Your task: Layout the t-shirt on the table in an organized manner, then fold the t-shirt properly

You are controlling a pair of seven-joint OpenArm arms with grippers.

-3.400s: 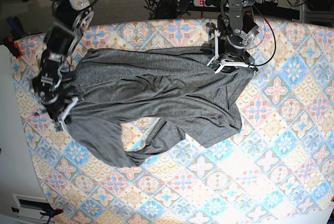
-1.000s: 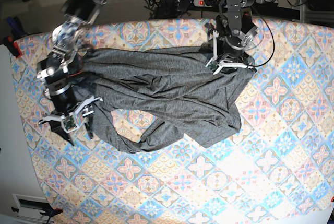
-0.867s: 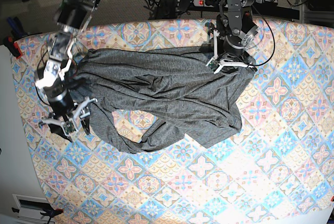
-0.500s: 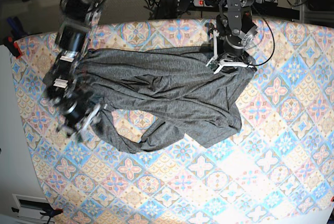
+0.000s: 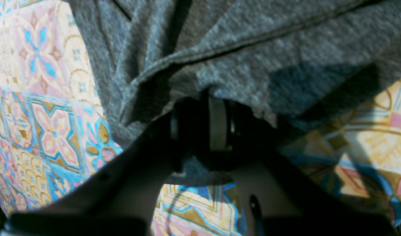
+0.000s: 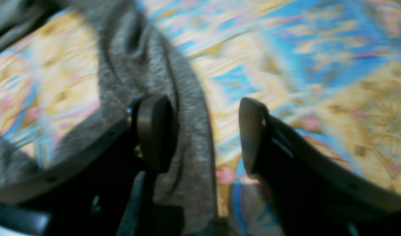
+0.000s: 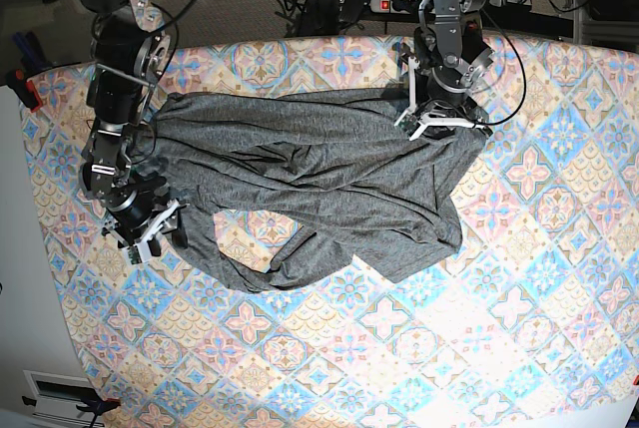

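The desk (image 7: 419, 348) wears a cloth printed with diamond tiles in pastel blue, pink and beige, flat and smooth across the near half. Further in lies the t-shirt (image 7: 329, 179), a soft, thin, heathered dark grey jersey, rumpled into long diagonal folds, with one strip curling into an open loop toward the near edge and showing tile pattern through the gap.

At the shirt's near corner on the base view's left, the right gripper (image 7: 150, 231) sits low over the desk; the right wrist view shows its two dark rounded fingers (image 6: 154, 131) well apart, the shirt's edge and bare cloth between them, with a band of grey hem lying beside and under one finger. It grips nothing.

At the far edge of the shirt, the left gripper (image 7: 439, 117) is closed on a bunched fold of the t-shirt, the fabric gathered and draped over its tips in the left wrist view.

Against half a second ago, the right gripper has shifted slightly back along the shirt's edge and shows sharp rather than blurred; the left gripper and the shirt's shape are unchanged.
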